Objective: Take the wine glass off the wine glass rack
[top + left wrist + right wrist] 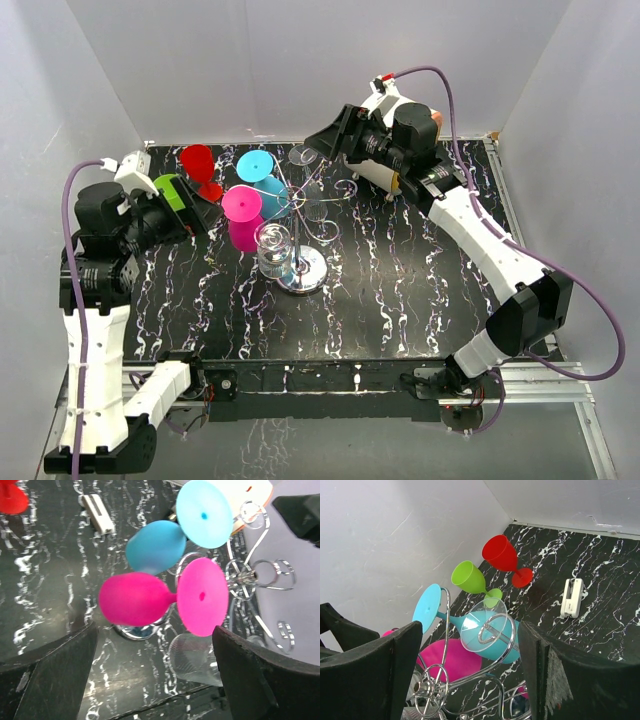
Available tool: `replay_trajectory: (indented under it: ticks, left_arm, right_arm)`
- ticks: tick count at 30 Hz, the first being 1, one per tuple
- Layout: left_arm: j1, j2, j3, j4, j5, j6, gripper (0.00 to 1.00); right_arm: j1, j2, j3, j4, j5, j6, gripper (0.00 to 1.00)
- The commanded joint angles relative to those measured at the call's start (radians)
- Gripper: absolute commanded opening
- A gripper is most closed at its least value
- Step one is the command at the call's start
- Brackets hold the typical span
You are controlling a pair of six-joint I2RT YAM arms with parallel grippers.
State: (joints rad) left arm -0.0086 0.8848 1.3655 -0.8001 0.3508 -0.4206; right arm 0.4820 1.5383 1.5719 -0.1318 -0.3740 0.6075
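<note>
Clear stemmed wine glass: hanging by its foot from a curled arm of the silver wire rack, against the turquoise goblet.
Handling: probably light, rigid, slick and breakable. The stem just under the foot is offering the surest hold.
Right gripper: fingers standing spread either side of the foot, touching nothing.
Left gripper: gaping wide, empty, facing the pink goblet.
Right wrist view: showing the wire loop cradling the foot — overhead, the clear glass is nearly vanishing.

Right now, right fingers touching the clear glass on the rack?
Cannot tell. Right wrist view: clear glass between the right fingers, foot nearly meeting one; top view no clearer.
</note>
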Motion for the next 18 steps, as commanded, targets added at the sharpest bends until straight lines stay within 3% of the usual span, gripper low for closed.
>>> replay_trajectory:
  ticks: [1, 9, 18]
  left_arm:
    - [0.006, 0.037, 0.025, 0.108, 0.133, -0.129, 0.93]
    - [0.006, 0.031, -0.076, 0.247, 0.213, -0.344, 0.76]
    - [0.007, 0.025, -0.122, 0.254, 0.264, -0.38, 0.53]
  right_arm:
    - [-0.011, -0.044, 0.02, 0.028, -0.009, -0.016, 0.76]
    - [-0.022, -0.173, -0.089, 0.063, 0.046, -0.034, 0.81]
    - [-0.022, -0.258, -0.16, 0.084, 0.068, -0.047, 0.83]
